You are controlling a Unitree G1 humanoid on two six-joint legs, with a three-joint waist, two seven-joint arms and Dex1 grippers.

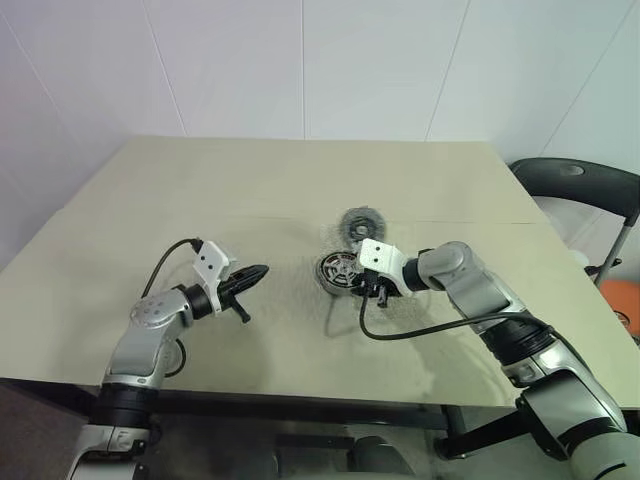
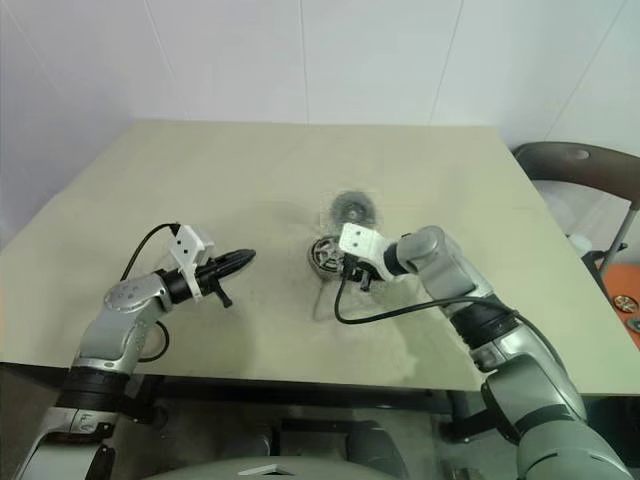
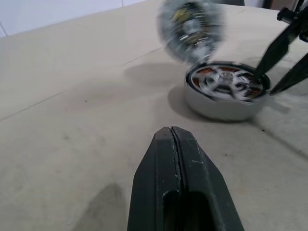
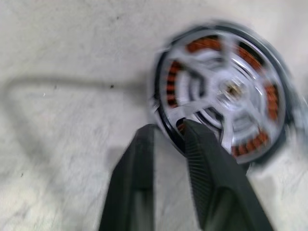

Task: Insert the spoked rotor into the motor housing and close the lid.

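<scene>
A: While the round dark-grey motor housing (image 1: 337,271) sits flat near the middle of the beige counter (image 1: 200,200), where is the silver spoked rotor (image 4: 226,94)?

B: Already seated inside the housing. From the right wrist view its curved silver spokes and central hub lie over the ring of copper-coloured windings.

A: And the thin round grey lid (image 1: 360,224)?

B: Up on its hinge at the far edge of the housing, standing open and tilted, its inner face turned toward the robot.

A: What about the right gripper (image 4: 168,134)?

B: It angles down at the near edge of the housing. Its 2 black fingers (image 4: 204,159) stand slightly apart, astride the housing's dark rim, 1 outside the wall and 1 just inside. Whether they actually pinch the rim I cannot tell.

A: The left gripper (image 1: 262,271)?

B: Well apart from the housing, on its left, hovering above the counter and pointing toward it. Its fingers (image 3: 179,178) are pressed together with nothing between them.
</scene>
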